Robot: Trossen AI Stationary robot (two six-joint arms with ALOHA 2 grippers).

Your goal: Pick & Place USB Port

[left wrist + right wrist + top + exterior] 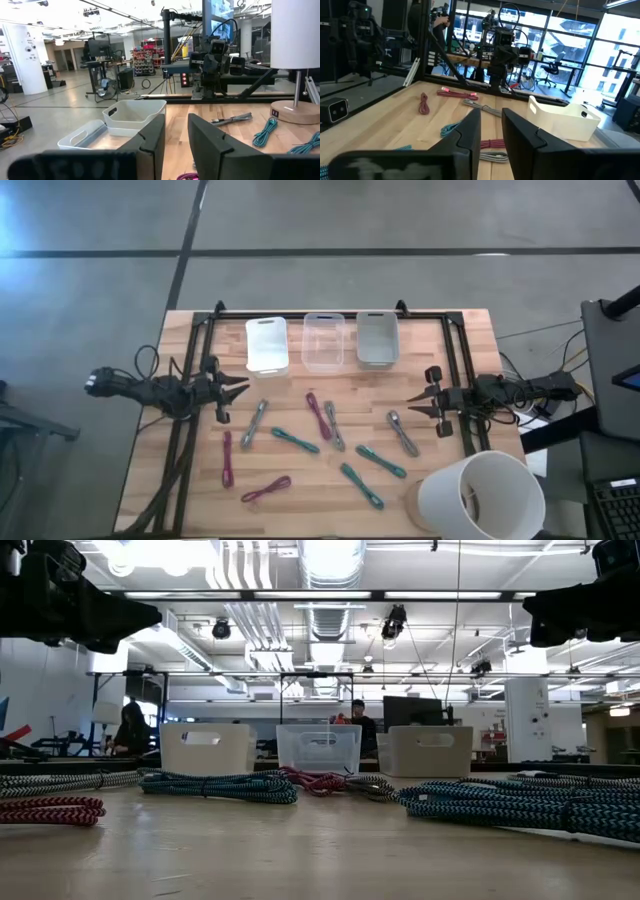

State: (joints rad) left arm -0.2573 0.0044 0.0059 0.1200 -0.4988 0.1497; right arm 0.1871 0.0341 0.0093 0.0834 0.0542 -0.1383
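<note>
Several bundled USB cables lie flat on the wooden table: grey ones (255,423) (334,425) (403,433), teal ones (295,441) (381,461) (361,486) and maroon ones (318,415) (227,458) (266,488). Three bins stand in a row at the far edge: white (267,345), clear (323,340) and grey (377,338). My left gripper (243,391) hovers open at the table's left side, above the table and pointing right. My right gripper (410,406) hovers open at the right side, pointing left. Neither touches a cable.
A lamp with a white shade (480,495) and a round wooden base stands on the near right corner. A black frame (330,313) runs along the far edge and both sides of the table. In the low view, people sit in the room behind the bins.
</note>
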